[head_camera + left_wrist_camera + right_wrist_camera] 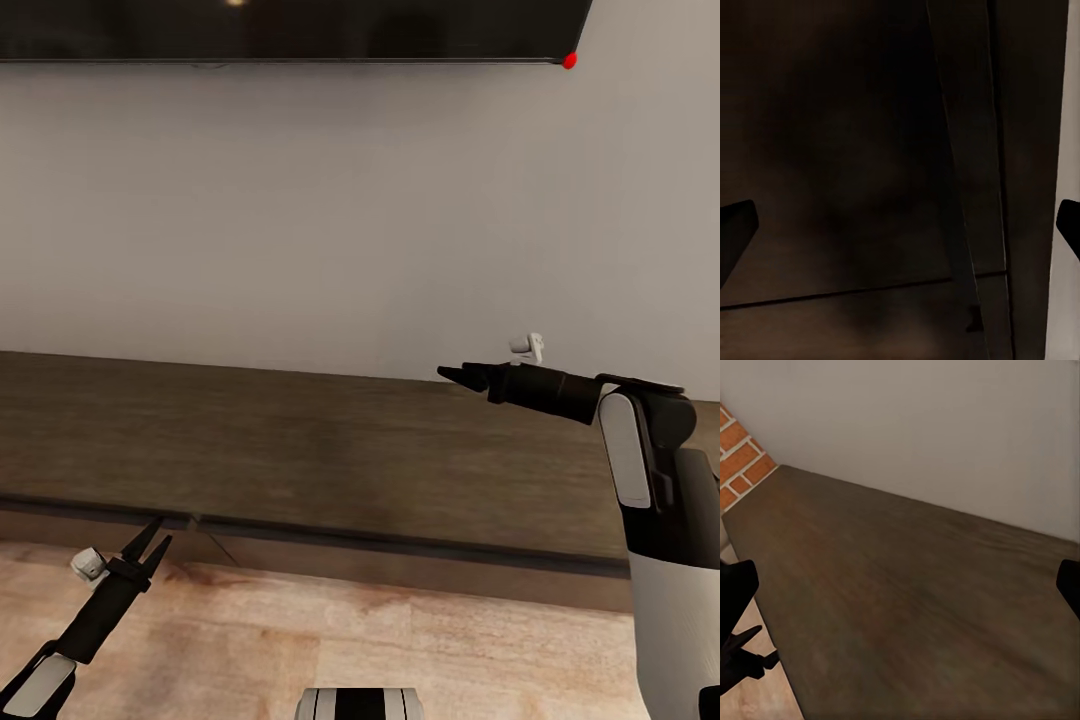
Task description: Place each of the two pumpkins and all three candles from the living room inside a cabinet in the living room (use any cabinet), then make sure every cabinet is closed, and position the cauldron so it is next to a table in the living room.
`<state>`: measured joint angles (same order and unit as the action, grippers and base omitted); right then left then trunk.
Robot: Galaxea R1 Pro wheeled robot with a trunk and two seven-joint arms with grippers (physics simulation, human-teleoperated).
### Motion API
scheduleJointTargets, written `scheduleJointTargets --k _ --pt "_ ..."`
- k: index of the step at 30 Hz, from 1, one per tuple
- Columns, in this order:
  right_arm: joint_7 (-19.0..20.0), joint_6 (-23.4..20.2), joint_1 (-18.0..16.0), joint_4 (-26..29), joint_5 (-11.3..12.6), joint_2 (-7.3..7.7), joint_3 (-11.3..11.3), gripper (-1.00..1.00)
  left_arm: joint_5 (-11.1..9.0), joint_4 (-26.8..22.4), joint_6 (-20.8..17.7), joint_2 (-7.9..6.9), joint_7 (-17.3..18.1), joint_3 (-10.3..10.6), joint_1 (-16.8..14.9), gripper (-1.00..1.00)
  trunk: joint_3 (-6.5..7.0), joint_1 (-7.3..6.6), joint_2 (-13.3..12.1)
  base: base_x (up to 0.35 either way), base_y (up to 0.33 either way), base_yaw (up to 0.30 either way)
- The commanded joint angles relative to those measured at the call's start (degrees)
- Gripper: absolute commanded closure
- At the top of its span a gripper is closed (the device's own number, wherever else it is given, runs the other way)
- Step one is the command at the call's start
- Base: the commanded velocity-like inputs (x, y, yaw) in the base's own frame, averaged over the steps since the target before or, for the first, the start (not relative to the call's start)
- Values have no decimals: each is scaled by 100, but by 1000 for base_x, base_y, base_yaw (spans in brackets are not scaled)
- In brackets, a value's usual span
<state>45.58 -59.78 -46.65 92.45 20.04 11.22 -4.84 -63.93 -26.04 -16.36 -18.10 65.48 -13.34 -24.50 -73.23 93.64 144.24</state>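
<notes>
Left tool (153, 541): one, black, two-fingered, fingers spread in a narrow V, empty, tips at the front top edge of the long low dark-brown wooden cabinet (300, 450); the left wrist view shows dark drawer fronts with thin seams close ahead. Cabinet: one, top bare, fronts closed as far as visible, set against a plain grey wall (330, 220). Pale wood-plank floor (400, 650) lies open before it. Black screen (290, 28): one, hung above. Right tool (462, 376): one, black, held over the cabinet top, empty, touching nothing; wrist view shows fingertips wide apart.
</notes>
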Motion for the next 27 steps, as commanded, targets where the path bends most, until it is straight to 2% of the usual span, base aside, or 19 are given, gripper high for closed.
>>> scheduleJointTargets --k 1,6,13,19,20,27 --pt "38 -22 -3 1 -23 4 -6 -100 -25 2 -58 0 15 -2 -2 -100 -4 -1 2 0 0 0" --pt "39 -22 2 1 -23 10 -8 -100 -27 2 -53 0 -7 -7 -2 -100 -4 -1 2 0 0 0" --pt "39 -22 23 1 -19 16 -8 -100 -62 2 -52 0 -286 -10 -2 -100 -4 -1 2 0 0 0" --pt "39 -22 31 1 -18 17 -10 -100 -67 -3 -52 0 -354 -10 -2 -100 -4 -1 2 0 0 0" --pt "39 -22 31 1 -19 18 -11 -100 -69 -4 -52 0 -359 -10 -2 100 -4 -1 2 0 0 0" --pt "39 -22 33 1 -18 21 -16 -100 -69 -10 -58 0 -376 -2 -15 100 -4 -1 2 0 0 0"
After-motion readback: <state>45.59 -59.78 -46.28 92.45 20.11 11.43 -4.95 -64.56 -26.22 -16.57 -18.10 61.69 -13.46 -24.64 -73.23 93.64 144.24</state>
